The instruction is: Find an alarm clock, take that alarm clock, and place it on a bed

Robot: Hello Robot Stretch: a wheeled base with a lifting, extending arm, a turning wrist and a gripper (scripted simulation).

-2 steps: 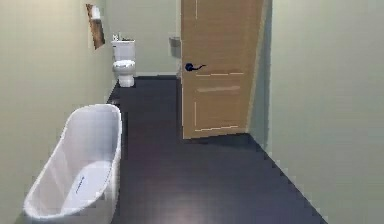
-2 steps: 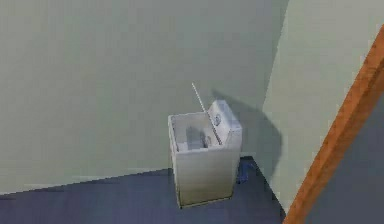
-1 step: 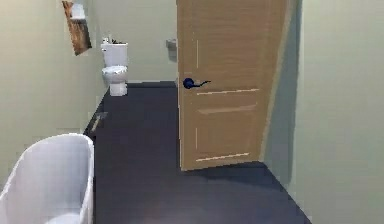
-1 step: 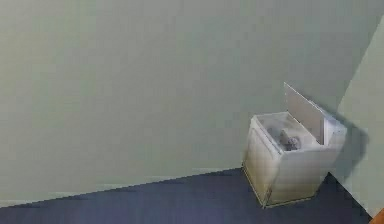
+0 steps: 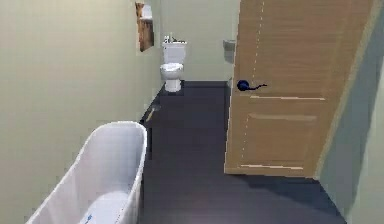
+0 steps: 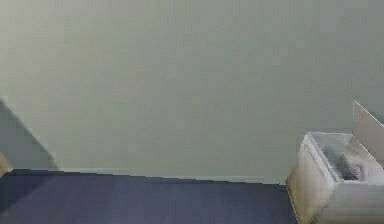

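Alarm clock: its position cannot be told from either view.

Forward view, left to right: a pale olive painted wall (image 5: 60, 70) runs along the 9 o'clock side. A white glossy oval bathtub (image 5: 105, 170) lies against it at 7 o'clock, its rim bordering the dark slate floor (image 5: 190, 140). A brown framed object (image 5: 141, 28) hangs on that wall at 11 o'clock. A white ceramic toilet (image 5: 173, 70) stands at 12 o'clock against the far wall. The floor forms an open lane from 6 o'clock to the toilet. On the right the lane is bounded by a tan panelled wooden door (image 5: 290, 90), standing open at 2 o'clock, with a dark blue lever handle (image 5: 250, 86) near its left edge.

Arm side view: a plain grey-green wall (image 6: 190, 80) meets a strip of dark blue floor (image 6: 140, 200) at 6 o'clock. A white box-shaped container with a raised tan flap (image 6: 335, 170) stands at 4 o'clock.

Gripper: whether its fingers are released or grasping anything cannot be told.
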